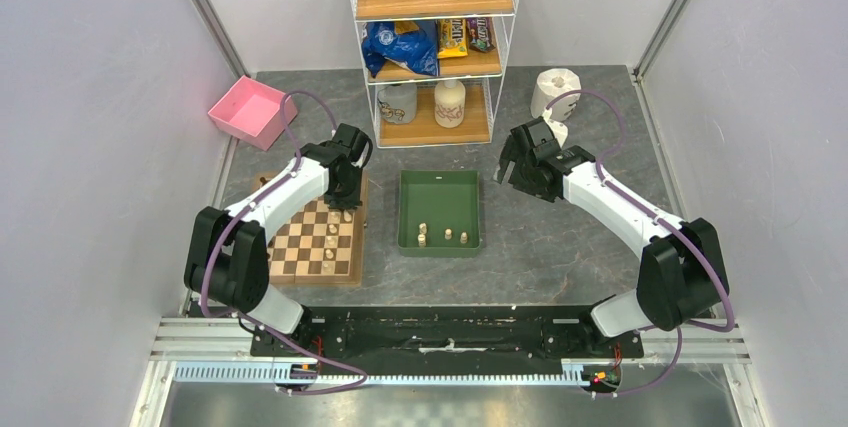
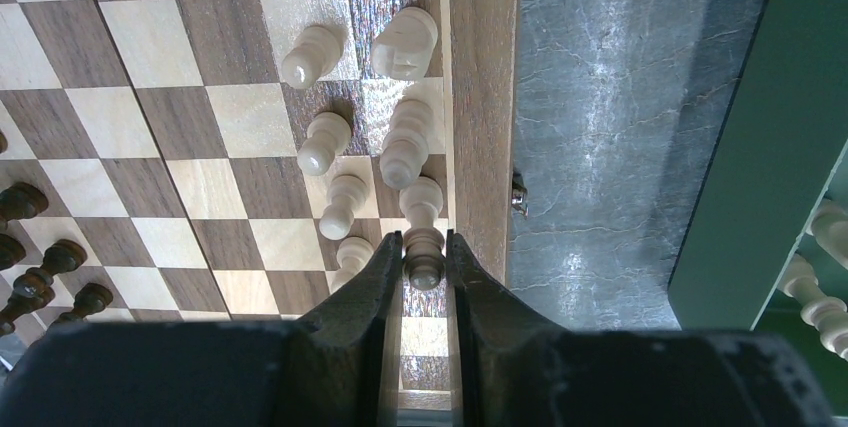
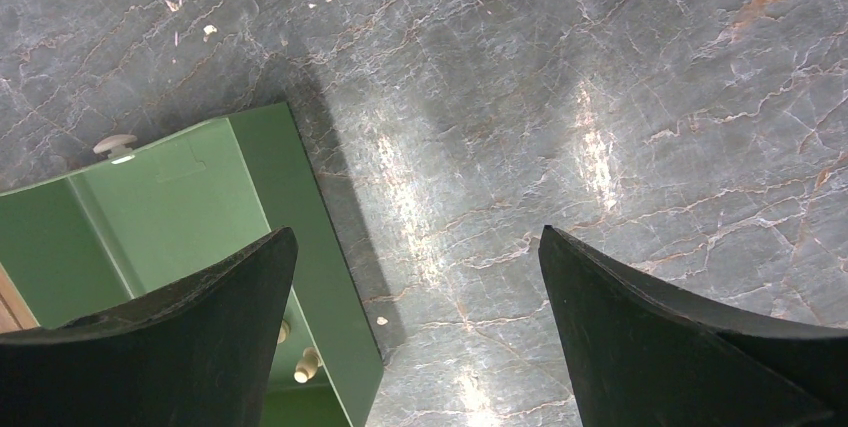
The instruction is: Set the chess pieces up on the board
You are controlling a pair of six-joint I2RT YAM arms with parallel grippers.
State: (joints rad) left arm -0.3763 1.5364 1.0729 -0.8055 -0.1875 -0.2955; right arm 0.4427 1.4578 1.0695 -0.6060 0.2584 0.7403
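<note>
The left gripper (image 2: 422, 244) is closed on a pale chess piece (image 2: 424, 267) at the board's (image 2: 230, 112) outer file, beside its tan border (image 2: 483, 97). It seems light, stiff and smooth, so hold its narrow neck. The right gripper (image 3: 418, 237) stands wide open, off the board.

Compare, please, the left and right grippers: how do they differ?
The left gripper pinches a cream chess piece; the right gripper stands wide open, holding nothing. The left gripper is over the board, at its edge; the right gripper is over the table beside the green tray. Both are black.
</note>
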